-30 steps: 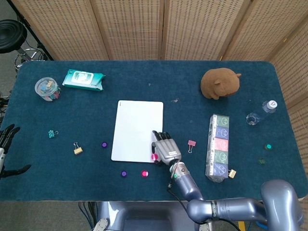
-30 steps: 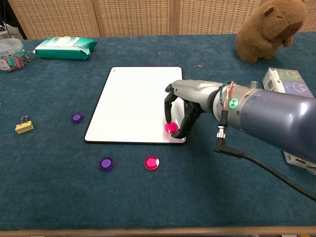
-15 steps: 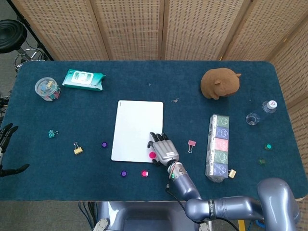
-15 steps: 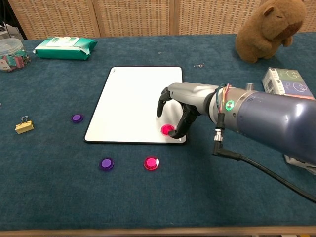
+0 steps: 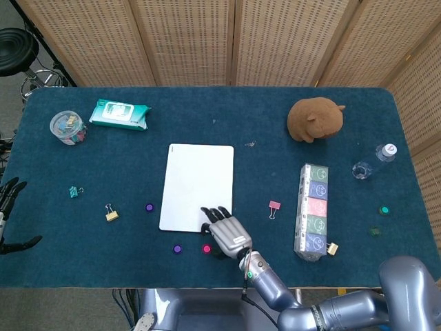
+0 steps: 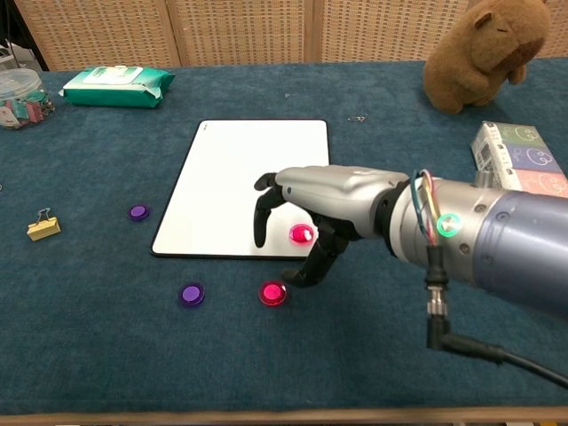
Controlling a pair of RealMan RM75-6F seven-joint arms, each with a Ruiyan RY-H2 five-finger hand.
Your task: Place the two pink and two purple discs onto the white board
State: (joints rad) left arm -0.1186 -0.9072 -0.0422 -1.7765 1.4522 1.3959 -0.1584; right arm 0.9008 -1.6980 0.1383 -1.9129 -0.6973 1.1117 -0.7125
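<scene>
Hidden and cut-off parts

In the head view the right hand (image 5: 224, 236) is covering the pink disc on the white board (image 5: 196, 181); the left hand (image 5: 8, 207) is being cut off by the left edge, its fingers too small to read.

A brown plush toy (image 5: 315, 120), a wipes pack (image 5: 118, 114) and a clip jar (image 5: 67, 127) sit on the blue table (image 5: 386, 152).

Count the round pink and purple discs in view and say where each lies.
4. One pink disc lies on the white board; another pink disc and two purple discs lie on the cloth.
</scene>
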